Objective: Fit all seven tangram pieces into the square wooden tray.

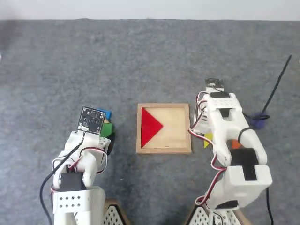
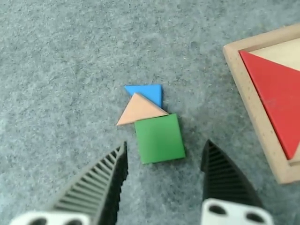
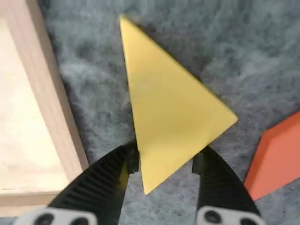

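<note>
The square wooden tray [image 1: 164, 149] lies between the arms with a red triangle [image 1: 150, 126] in its left half. Beside the tray's right edge, my right gripper [image 3: 164, 161] is shut on the yellow triangle [image 3: 168, 112], one finger against each side of its narrow tip. An orange piece [image 3: 274, 159] lies just past it. Over the carpet left of the tray, my left gripper [image 2: 161, 161] is open above a green square [image 2: 159, 138]. A peach triangle [image 2: 140, 110] and a blue triangle [image 2: 147, 91] touch that square on its far side.
A purple piece [image 1: 257, 123] lies right of the right arm, near a thin black cable [image 1: 276, 89]. The tray's wooden rim [image 3: 51, 103] runs close alongside the yellow triangle. Grey carpet covers the far half of the table.
</note>
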Robot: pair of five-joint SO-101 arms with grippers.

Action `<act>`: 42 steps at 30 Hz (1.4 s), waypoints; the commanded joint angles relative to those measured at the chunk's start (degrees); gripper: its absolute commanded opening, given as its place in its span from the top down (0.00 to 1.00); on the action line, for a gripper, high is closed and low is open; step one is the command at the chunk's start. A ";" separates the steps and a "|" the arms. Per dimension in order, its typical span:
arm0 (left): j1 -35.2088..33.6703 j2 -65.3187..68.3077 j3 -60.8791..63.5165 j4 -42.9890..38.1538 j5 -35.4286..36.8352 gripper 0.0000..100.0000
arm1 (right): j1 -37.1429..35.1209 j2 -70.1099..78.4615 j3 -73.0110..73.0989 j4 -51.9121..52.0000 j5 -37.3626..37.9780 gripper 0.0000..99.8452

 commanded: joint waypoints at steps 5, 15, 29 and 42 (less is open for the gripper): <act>0.26 0.26 -0.13 -0.88 0.70 0.75 | 1.54 0.48 -10.29 -3.30 4.92 0.82; 0.26 0.26 -0.13 -0.88 0.70 0.75 | 1.63 4.00 -18.11 -0.04 10.81 0.82; 0.44 0.26 -0.13 -0.88 0.70 0.75 | -0.13 4.44 -19.08 0.84 20.22 0.57; 0.35 0.26 -0.13 -0.88 0.70 0.75 | -5.93 5.14 -17.23 -3.47 22.86 0.58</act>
